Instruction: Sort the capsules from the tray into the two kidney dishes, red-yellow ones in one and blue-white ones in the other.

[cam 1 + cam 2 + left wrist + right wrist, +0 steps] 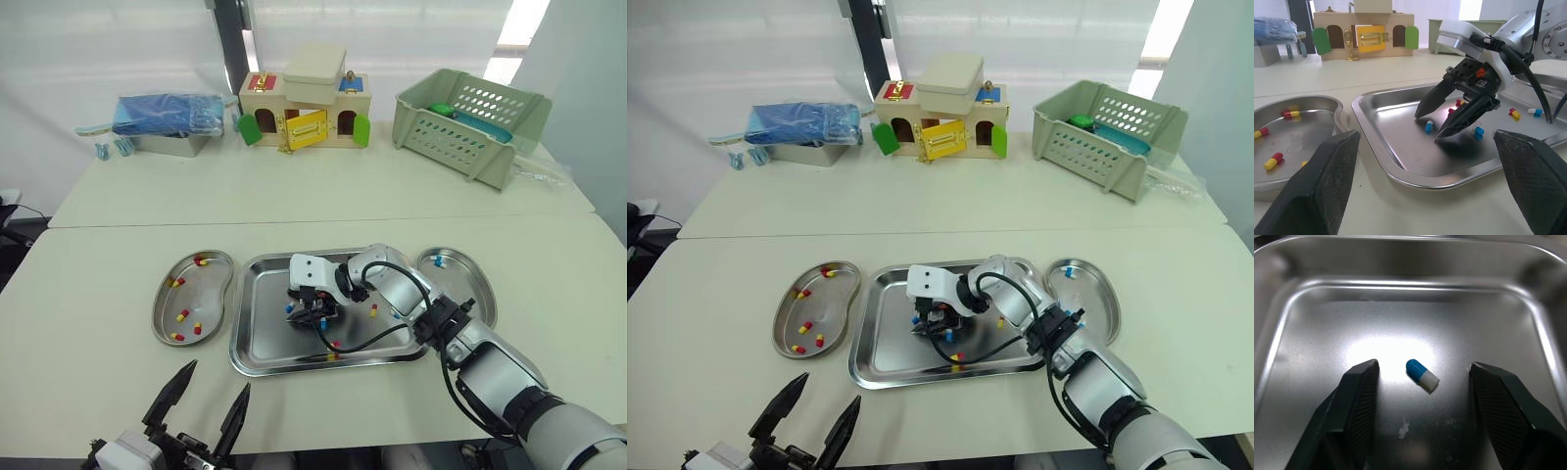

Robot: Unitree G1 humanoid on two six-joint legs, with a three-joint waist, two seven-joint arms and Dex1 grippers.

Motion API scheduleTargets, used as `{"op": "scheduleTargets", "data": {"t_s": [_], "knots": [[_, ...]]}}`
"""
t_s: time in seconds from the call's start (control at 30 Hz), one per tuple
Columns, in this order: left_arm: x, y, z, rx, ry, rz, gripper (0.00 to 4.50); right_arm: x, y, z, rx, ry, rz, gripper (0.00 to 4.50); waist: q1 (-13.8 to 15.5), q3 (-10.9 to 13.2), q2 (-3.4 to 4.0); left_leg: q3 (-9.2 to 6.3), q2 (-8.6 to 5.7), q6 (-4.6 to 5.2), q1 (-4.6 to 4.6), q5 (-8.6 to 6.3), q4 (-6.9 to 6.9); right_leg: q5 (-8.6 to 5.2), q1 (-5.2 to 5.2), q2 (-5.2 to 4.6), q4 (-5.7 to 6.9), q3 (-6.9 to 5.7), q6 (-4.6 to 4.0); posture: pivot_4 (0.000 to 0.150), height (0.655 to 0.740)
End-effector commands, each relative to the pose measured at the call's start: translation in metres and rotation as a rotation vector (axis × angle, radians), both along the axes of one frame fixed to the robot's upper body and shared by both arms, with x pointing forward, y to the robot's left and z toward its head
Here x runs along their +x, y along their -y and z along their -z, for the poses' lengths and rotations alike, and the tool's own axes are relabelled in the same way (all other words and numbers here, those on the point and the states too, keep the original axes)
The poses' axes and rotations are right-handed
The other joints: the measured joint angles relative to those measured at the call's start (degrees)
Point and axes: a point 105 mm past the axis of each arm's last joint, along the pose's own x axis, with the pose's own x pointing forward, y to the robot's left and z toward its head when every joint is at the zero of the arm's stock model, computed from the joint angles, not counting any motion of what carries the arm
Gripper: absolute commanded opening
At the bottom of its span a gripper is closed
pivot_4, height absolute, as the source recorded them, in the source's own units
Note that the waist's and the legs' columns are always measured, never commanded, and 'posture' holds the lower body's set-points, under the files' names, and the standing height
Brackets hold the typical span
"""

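The steel tray (263, 345) lies mid-table and holds several loose capsules, red-yellow (373, 310) and blue-white. My right gripper (312, 315) reaches down into the tray, open. A blue-white capsule (1422, 374) lies on the tray floor between its fingers (1359, 396), untouched. The left kidney dish (217, 266) holds several red-yellow capsules (183, 315). In the right kidney dish (468, 276) lies one blue-white capsule (439, 261). My left gripper (217, 377) hovers open and empty near the table's front edge, in front of the left dish.
At the back of the table stand a metal box with blue cloth (167, 122), a wooden toy house (304, 108) and a green slotted basket (470, 122). A black cable (372, 338) from my right arm drapes over the tray's front right.
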Motion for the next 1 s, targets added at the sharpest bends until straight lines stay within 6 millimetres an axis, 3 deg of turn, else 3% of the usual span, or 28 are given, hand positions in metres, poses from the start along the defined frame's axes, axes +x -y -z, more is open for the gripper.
{"op": "scheduleTargets", "data": {"t_s": [0.03, 0.33, 0.53, 0.63, 0.73, 0.87, 1.0], "knots": [[-0.005, 0.0, -0.003, 0.01, 0.01, 0.002, 4.5, -0.002, -0.001, -0.001, -0.01, 0.012, -0.024, 2.02, 0.0, 0.0, 0.0, 0.0, 0.0, 0.0, 0.0, 0.0, 0.0, 0.0, 0.0, 0.0, 0.0, 0.0, 0.0, 0.15, 0.74], [-0.004, -0.001, -0.003, 0.01, 0.015, 0.005, 4.5, -0.006, -0.001, 0.001, -0.006, 0.0, -0.049, 0.01, 0.0, 0.0, 0.01, 0.0, 0.0, 0.0, 0.01, 0.0, 0.0, 0.0, 0.0, 0.0, 0.0, 0.0, 0.0, 0.15, 0.74], [-0.003, 0.0, -0.004, 0.013, 0.015, 0.028, 4.5, -0.008, -0.002, -0.004, 0.025, -0.012, -0.05, 0.01, 0.0, 0.0, 0.01, 0.0, 0.0, 0.0, 0.01, 0.0, 0.0, 0.0, 0.0, 0.0, 0.0, 0.0, 0.0, 0.15, 0.74], [-0.003, 0.004, -0.005, 0.029, 0.019, 0.086, 4.5, -0.009, 0.002, -0.018, 0.087, -0.022, -0.04, 0.01, 0.0, 0.0, 0.01, -0.01, 0.0, 0.0, 0.0, 0.0, 0.0, 0.0, 0.0, 0.0, 0.0, -0.01, 0.0, 0.15, 0.74], [-0.001, 0.012, -0.009, 0.054, 0.04, 0.175, 4.5, -0.014, 0.016, -0.036, 0.134, -0.021, -0.042, 0.01, 0.1, 0.0, 0.02, -0.03, 0.0, 0.0, -0.05, 0.0, 0.0, 0.0, -0.01, 0.0, 0.0, -0.03, 0.0, 0.15, 0.74], [-0.002, 0.026, -0.015, 0.097, 0.079, 0.326, 4.5, -0.022, 0.051, -0.059, 0.19, -0.008, 0.0, 0.01, 0.7, 0.0, 0.02, -0.09, -0.01, -0.01, -0.11, 0.0, 0.02, 0.0, 0.01, -0.01, -0.03, -0.11, 0.0, 0.15, 0.74], [-0.005, 0.038, -0.015, 0.106, 0.097, 0.456, 4.5, -0.031, 0.105, -0.069, 0.223, -0.011, 0.11, 0.01, 1.0, 0.0, 0.01, -0.1, -0.01, 0.0, -0.11, 0.0, 0.01, 0.0, 0.04, -0.01, -0.05, -0.14, 0.0, 0.15, 0.74]]}}
